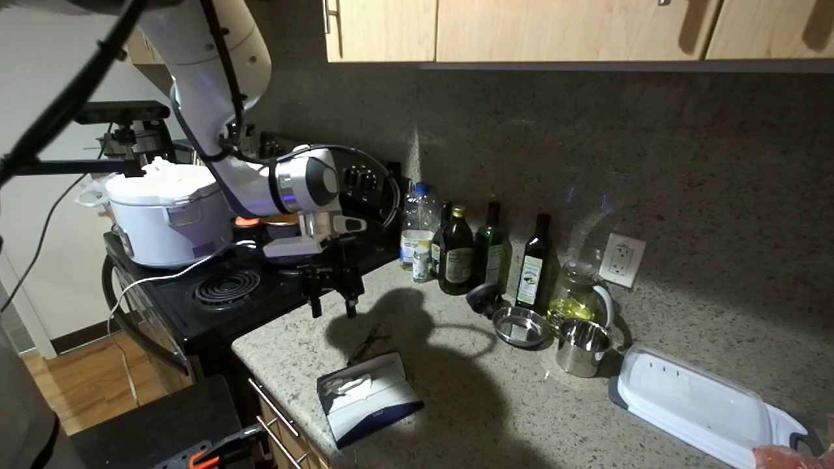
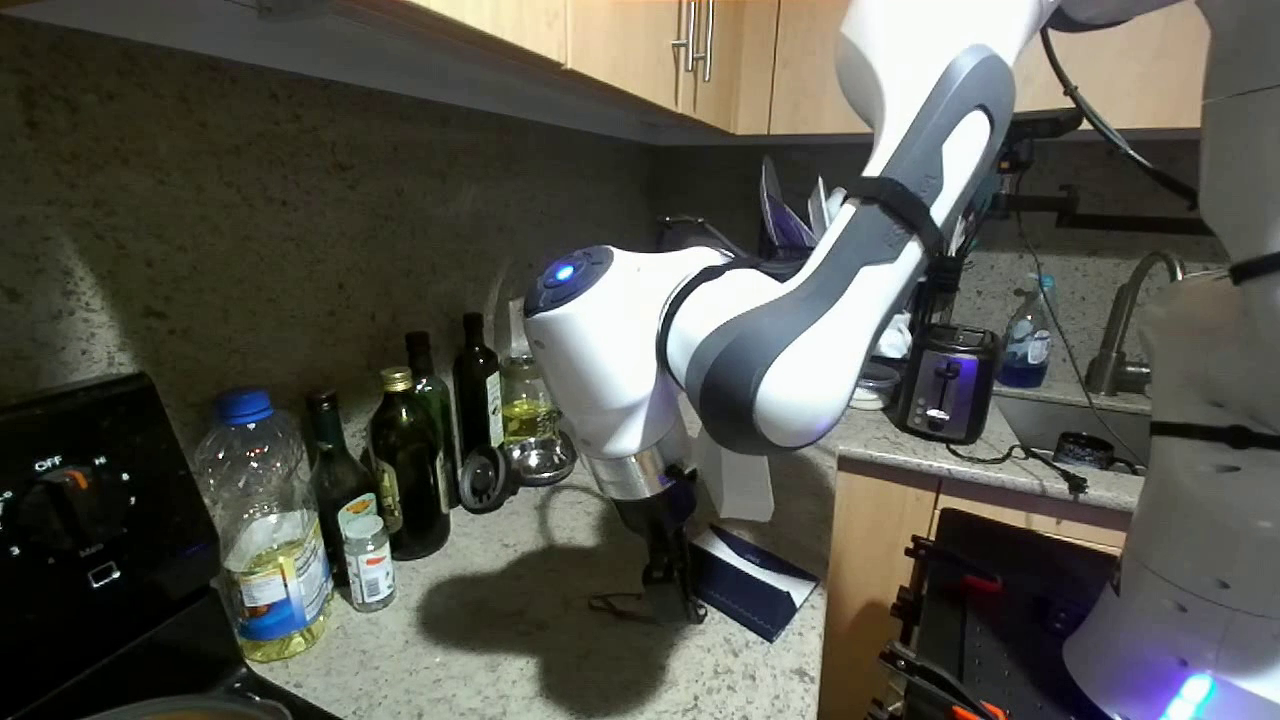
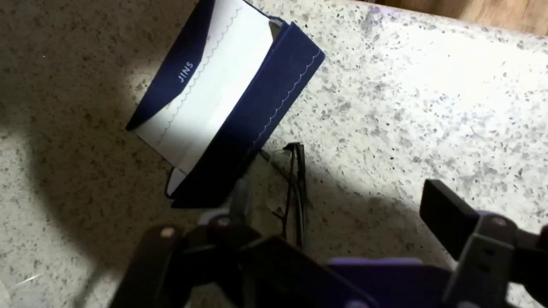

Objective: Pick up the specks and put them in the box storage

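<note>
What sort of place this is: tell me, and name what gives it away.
A kitchen, perhaps a home one: the exterior views show a coil-burner stove, a toaster and a sink.

The gripper [image 3: 340,209] has its dark fingers spread wide above the speckled counter [image 3: 385,107], and there in the shade I can see thin-framed glasses [image 3: 296,184] lying just beside the long edge of a navy-and-white case [image 3: 237,117] lettered JINS on its dark flap.

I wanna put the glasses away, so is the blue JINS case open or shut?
Open: the wrist view shows the JINS glasses case with its flap spread away, baring the white lining.
</note>
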